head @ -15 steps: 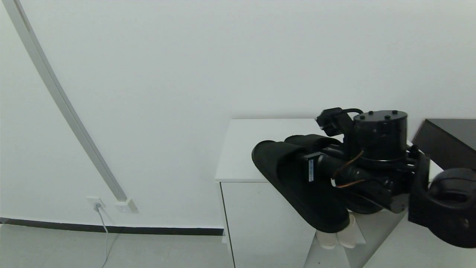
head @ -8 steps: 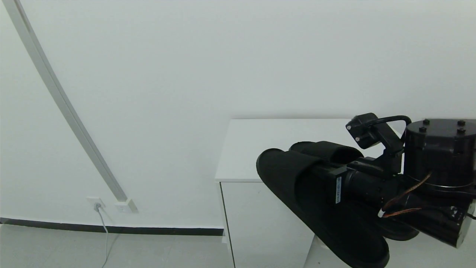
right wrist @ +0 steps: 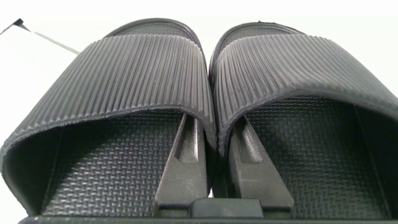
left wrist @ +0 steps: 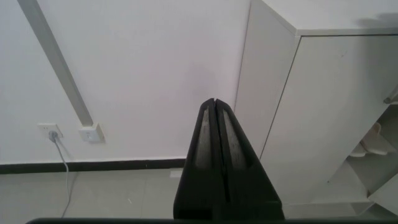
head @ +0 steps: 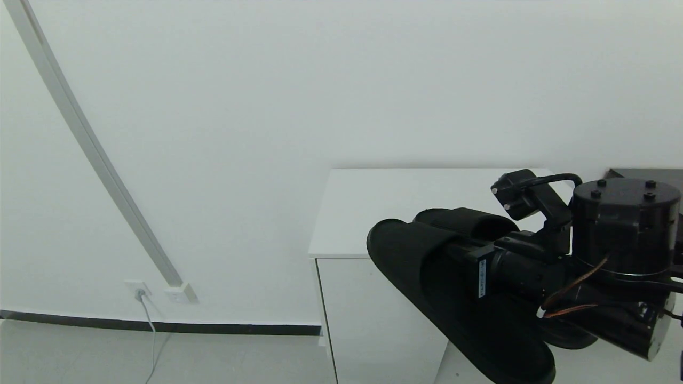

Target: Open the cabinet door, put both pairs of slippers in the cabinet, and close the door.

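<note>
A pair of black slippers [head: 421,266] hangs side by side, toes tilted up and to the left, in front of the white cabinet [head: 373,208]. My right gripper [right wrist: 217,155] is shut on the pair. One finger [right wrist: 183,165] lies under each ribbed strap, pinching the slippers' [right wrist: 143,81] inner walls together. My left gripper [left wrist: 215,112] is shut on nothing, out beside the cabinet's [left wrist: 273,81] left side, above the floor. Past the cabinet's front panel [left wrist: 336,106], a pale slipper [left wrist: 374,140] rests on a shelf inside.
A grey conduit [head: 85,144] runs slantwise down the white wall to a socket [head: 137,291] with a cable. A dark object [head: 648,173] sits beyond the cabinet top at the far right. Bare floor [head: 160,354] lies left of the cabinet.
My right arm has drawn the black slippers lower and to the right, nearer the camera. They now cover the pale slippers seen in the cabinet earlier.
</note>
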